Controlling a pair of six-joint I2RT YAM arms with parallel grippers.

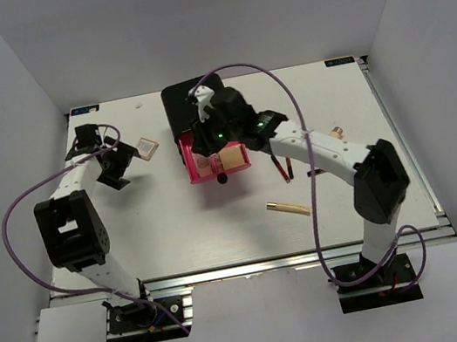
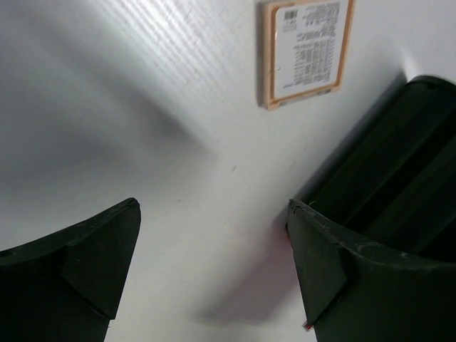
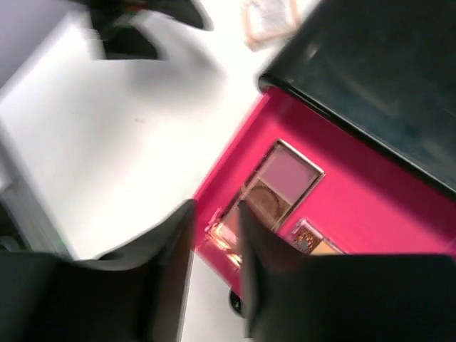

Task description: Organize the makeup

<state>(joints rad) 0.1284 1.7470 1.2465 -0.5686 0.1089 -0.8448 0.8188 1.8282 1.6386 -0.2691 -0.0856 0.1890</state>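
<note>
The pink-and-brown palette [image 3: 279,187] lies in the open pink drawer [image 3: 399,206] of the black box [image 1: 182,99], with a smaller compact [image 3: 311,239] just beside it in the same drawer; the drawer stands pulled out toward the arms, near the middle of the white surface [image 1: 177,233]. The right pincer [image 3: 215,208] hangs over the drawer's front, its fingers [image 3: 171,271] set narrow, one to each side of the palette's near end; the wrist view is blurred, and whether they press on the palette cannot be told. A square compact [image 2: 306,50] with a peach rim lies label side up on the surface left of the box, apart from it; the left pincer [image 2: 214,205] hovers just short of it, spread wide with nothing between the fingers [image 2: 92,256]. To the right of the drawer, dark-red lip sticks [image 1: 284,170] lie beside the right arm; nearer the arms' bases a slim gold-beige stick [image 1: 288,207] lies alone; a small peach tube [image 1: 337,131] shows beyond the right forearm, too small to make out further.
</note>
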